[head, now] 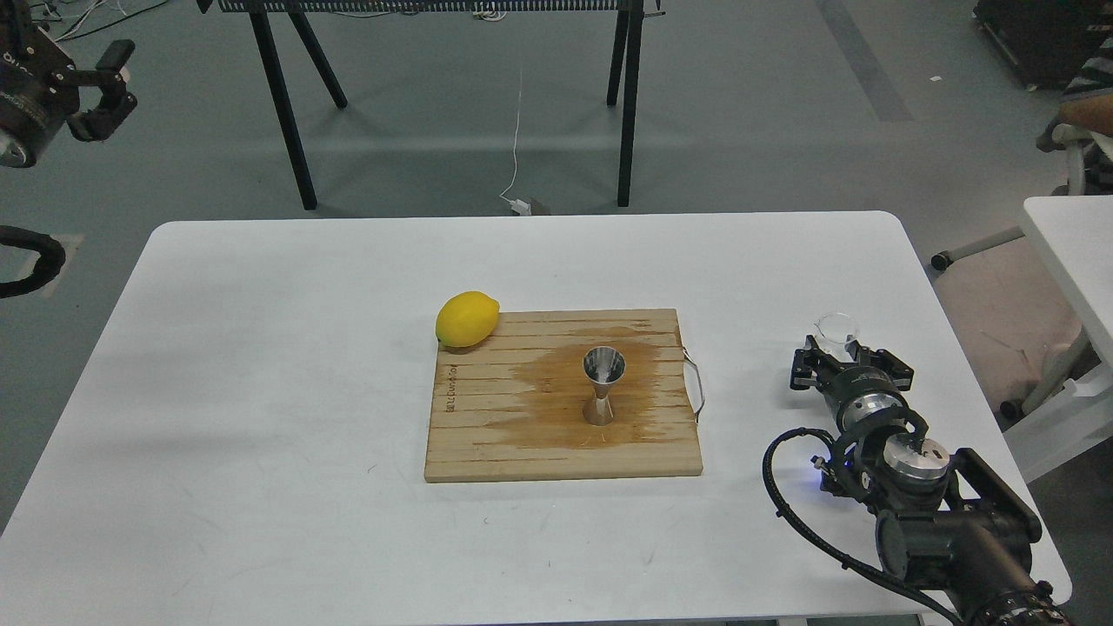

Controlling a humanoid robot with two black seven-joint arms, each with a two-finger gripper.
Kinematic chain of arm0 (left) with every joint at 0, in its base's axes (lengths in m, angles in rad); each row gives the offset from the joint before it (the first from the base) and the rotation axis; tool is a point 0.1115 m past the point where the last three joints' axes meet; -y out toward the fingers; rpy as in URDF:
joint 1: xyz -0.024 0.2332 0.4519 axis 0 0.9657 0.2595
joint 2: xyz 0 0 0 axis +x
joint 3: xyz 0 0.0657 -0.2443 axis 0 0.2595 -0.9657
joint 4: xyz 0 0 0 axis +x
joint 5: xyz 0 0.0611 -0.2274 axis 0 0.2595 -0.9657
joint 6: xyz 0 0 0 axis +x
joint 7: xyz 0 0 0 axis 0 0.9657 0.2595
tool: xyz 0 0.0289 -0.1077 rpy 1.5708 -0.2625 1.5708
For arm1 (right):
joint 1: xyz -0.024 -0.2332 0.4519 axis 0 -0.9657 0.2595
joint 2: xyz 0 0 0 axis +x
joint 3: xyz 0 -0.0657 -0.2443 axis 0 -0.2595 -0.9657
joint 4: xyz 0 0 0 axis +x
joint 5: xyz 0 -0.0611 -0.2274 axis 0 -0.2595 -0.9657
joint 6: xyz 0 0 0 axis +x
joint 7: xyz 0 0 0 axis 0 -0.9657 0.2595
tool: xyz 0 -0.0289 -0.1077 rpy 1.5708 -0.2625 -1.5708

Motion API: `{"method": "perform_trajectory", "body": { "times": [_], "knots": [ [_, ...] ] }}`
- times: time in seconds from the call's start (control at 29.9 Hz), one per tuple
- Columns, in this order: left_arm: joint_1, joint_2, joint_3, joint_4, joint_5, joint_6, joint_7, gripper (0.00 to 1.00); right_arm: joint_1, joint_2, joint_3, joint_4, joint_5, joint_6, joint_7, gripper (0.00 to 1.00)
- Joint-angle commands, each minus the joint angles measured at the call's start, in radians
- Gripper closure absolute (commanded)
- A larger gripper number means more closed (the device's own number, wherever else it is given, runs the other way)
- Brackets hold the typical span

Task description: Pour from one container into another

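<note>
The clear glass cup (836,327) stands upright near the table's right edge, its rim showing just beyond my right gripper (840,349), which is shut on the cup's lower part; the fingertips are mostly hidden behind the wrist. The steel hourglass jigger (603,385) stands upright on the wet middle of the wooden cutting board (487,435), well left of the cup. Off the table at the far upper left, my left gripper (103,84) hangs open with nothing in it.
A yellow lemon (467,319) rests at the board's back left corner. A metal handle (696,382) sticks out of the board's right side. Another white table (1074,252) and a chair stand to the right; black trestle legs (287,113) stand behind.
</note>
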Motion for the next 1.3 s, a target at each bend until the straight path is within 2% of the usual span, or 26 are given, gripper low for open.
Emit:
{"method": "perform_trajectory", "body": {
  "times": [0.0, 0.4, 0.6, 0.8, 0.94, 1.14, 1.2, 1.27],
  "knots": [
    [0.0, -0.001, 0.0, 0.0, 0.0, 0.0, 0.0, 0.01, -0.006, 0.001, 0.012, 0.011, 0.001, -0.002, -0.001, 0.0],
    [-0.001, -0.003, -0.002, 0.0, 0.0, 0.002, 0.0, 0.01, -0.01, 0.0, 0.013, 0.044, 0.003, 0.001, -0.001, 0.0],
    [-0.003, -0.001, -0.005, 0.0, 0.0, 0.002, 0.0, 0.01, -0.097, -0.029, 0.013, 0.227, 0.001, -0.012, 0.003, 0.0],
    [-0.003, 0.0, -0.012, 0.0, -0.002, 0.0, -0.001, 0.01, -0.149, -0.186, 0.015, 0.448, 0.001, -0.025, 0.003, 0.0],
    [-0.003, -0.004, -0.012, 0.002, -0.002, 0.002, -0.003, 0.01, -0.051, -0.275, -0.016, 0.485, -0.012, -0.022, -0.001, 0.0],
    [0.003, -0.034, -0.006, 0.02, -0.002, 0.012, -0.004, 0.01, 0.18, -0.356, -0.25, 0.398, -0.113, -0.003, 0.0, 0.0],
    [0.005, -0.06, -0.003, 0.041, -0.003, 0.023, -0.004, 0.01, 0.208, -0.359, -0.293, 0.385, -0.127, 0.035, 0.0, 0.0],
    [0.005, -0.092, -0.003, 0.075, -0.005, 0.023, -0.003, 0.01, 0.21, -0.361, -0.298, 0.361, -0.127, 0.122, 0.0, 0.0]
  ]
}}
